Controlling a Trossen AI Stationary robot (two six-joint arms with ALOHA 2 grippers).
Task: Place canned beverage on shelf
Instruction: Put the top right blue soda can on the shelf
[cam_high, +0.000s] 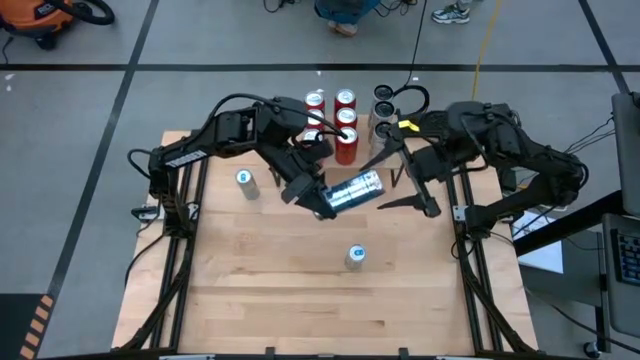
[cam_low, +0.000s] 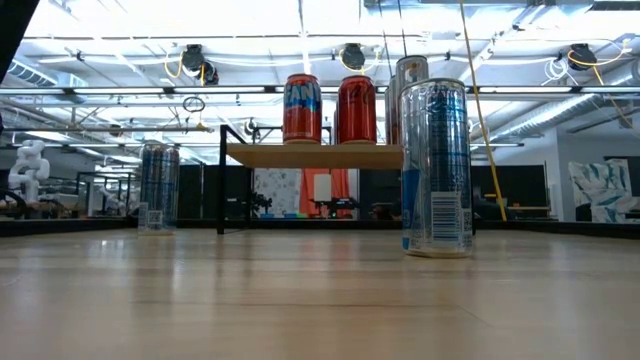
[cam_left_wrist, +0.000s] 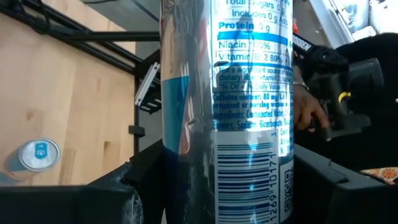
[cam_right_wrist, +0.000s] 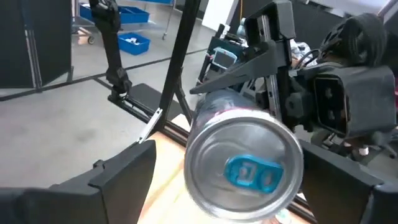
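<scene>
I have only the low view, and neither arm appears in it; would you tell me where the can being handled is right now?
Observer: The left hand holds a silver-and-blue can lying sideways above the middle of the table, in front of the shelf.
Operator: Thank you. Is the right hand gripping it as well?
Observer: No. The right hand is at the can's tab end with its fingers spread open on either side, and the right wrist view shows gaps between them and the can.
</scene>
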